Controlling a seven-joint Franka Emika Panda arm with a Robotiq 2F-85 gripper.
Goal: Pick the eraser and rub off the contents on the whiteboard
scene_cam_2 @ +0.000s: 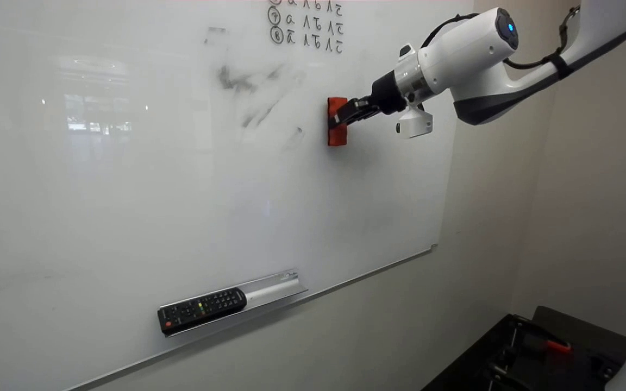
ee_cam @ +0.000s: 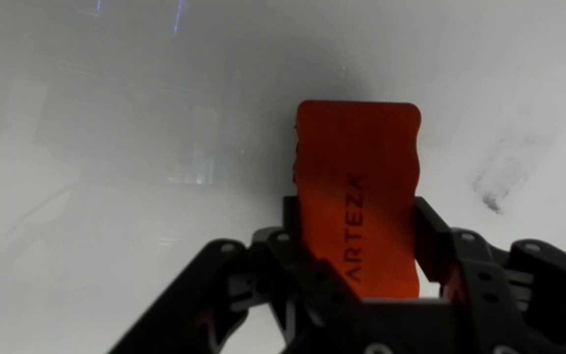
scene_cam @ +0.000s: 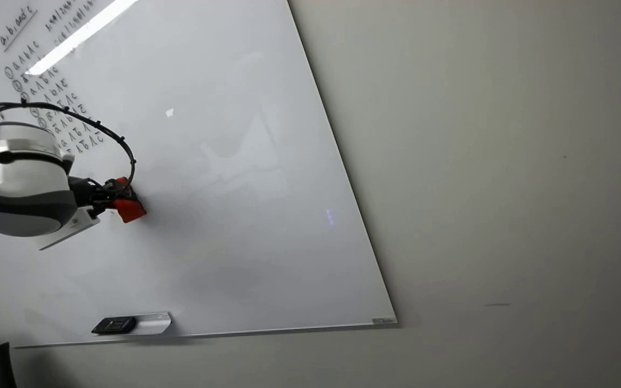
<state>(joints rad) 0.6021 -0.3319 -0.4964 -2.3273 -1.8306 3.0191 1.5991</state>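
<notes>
The orange-red eraser point(ee_cam: 359, 147) is clamped between the black fingers of my gripper point(ee_cam: 356, 211), one finger on each long side. In both exterior views the eraser point(scene_cam: 131, 212) point(scene_cam_2: 337, 137) is upright at the whiteboard point(scene_cam_2: 128, 217); it looks flat against the surface or very close, and I cannot tell how firmly it touches. The contents point(scene_cam_2: 229, 81) show as smeared grey-black strokes to the left of the eraser in an exterior view. A small faint smudge point(ee_cam: 492, 202) lies right of the eraser in the wrist view. The gripper covers the eraser's lower end there.
Columns of handwriting point(scene_cam_2: 313, 24) stand above the smears. Along the board's lower edge, a small metal tray point(scene_cam_2: 275, 290) holds a black remote control point(scene_cam_2: 201, 309). Plain wall point(scene_cam: 477, 188) lies beyond the board's side edge. Dark equipment point(scene_cam_2: 552, 347) sits by the robot's base.
</notes>
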